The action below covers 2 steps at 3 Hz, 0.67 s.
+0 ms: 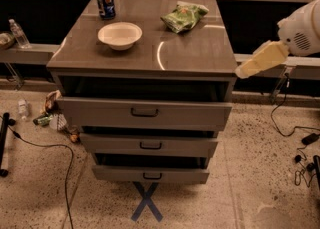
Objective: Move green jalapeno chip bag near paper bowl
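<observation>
The green jalapeno chip bag (184, 16) lies wrinkled on the far right part of the grey cabinet top (190, 53). The paper bowl (120, 35) sits on the left part of the top, about a bowl's width to the left of the bag and nearer to me. My gripper (260, 59) shows as a cream-coloured part at the end of the white arm (301, 34). It hangs off the cabinet's right front corner, well above the level of the top, well apart from the bag and bowl.
A blue soda can (105, 2) stands at the far left of the top, behind the bowl. The cabinet's three drawers (145, 113) are pulled partly open. Bottles and litter (50, 115) lie on the floor at left, cables (300, 143) at right. A blue tape X (146, 202) marks the floor.
</observation>
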Each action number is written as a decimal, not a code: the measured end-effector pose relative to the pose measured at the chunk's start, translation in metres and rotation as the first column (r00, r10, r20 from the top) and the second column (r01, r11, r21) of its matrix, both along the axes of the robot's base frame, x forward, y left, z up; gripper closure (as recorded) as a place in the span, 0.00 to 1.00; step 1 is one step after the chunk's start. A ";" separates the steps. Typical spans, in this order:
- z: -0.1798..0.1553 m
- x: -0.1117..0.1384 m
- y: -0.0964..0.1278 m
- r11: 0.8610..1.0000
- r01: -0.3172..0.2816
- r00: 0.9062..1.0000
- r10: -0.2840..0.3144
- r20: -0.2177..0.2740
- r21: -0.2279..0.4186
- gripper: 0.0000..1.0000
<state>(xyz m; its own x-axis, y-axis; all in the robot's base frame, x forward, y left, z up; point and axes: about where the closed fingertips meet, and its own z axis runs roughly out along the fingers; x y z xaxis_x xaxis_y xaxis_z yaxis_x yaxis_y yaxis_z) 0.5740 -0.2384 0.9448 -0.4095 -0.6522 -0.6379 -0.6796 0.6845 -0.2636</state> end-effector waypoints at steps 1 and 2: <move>-0.009 0.047 0.010 0.995 0.026 0.994 -0.035 0.102 0.095 0.00; -0.020 0.100 0.018 0.988 0.087 0.978 -0.108 0.177 0.124 0.00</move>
<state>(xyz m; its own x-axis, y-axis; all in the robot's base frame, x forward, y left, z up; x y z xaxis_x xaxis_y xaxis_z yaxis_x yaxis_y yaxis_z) 0.6741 -0.2202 0.9244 -0.3371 -0.5326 -0.7763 -0.5560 0.7781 -0.2924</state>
